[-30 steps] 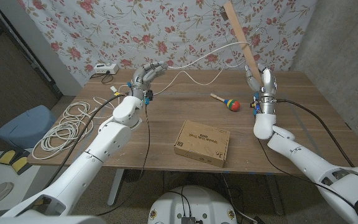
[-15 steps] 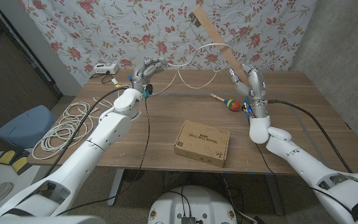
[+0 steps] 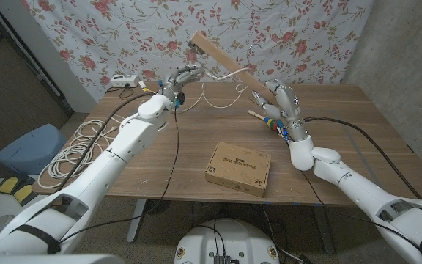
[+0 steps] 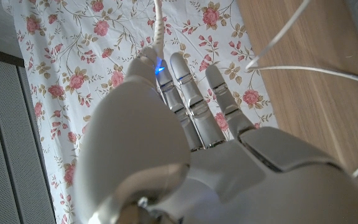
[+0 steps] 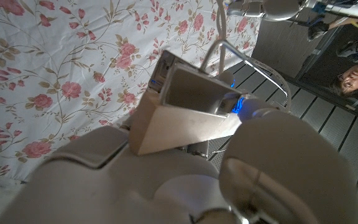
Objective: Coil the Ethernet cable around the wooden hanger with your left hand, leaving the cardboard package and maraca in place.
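The right hand (image 3: 278, 99) is gripping the wooden hanger (image 3: 222, 57) aloft — a raised spool — while the left hand (image 3: 179, 78) is pinching the Ethernet cable (image 3: 215, 100) just beside its far end, ready for winding.

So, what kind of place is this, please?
Probably a makeshift robot test room, not a home: a flowered cloth hangs as a backdrop over a bare grey wall, a power strip sits on the wooden table, and spare cable lies coiled on the table.
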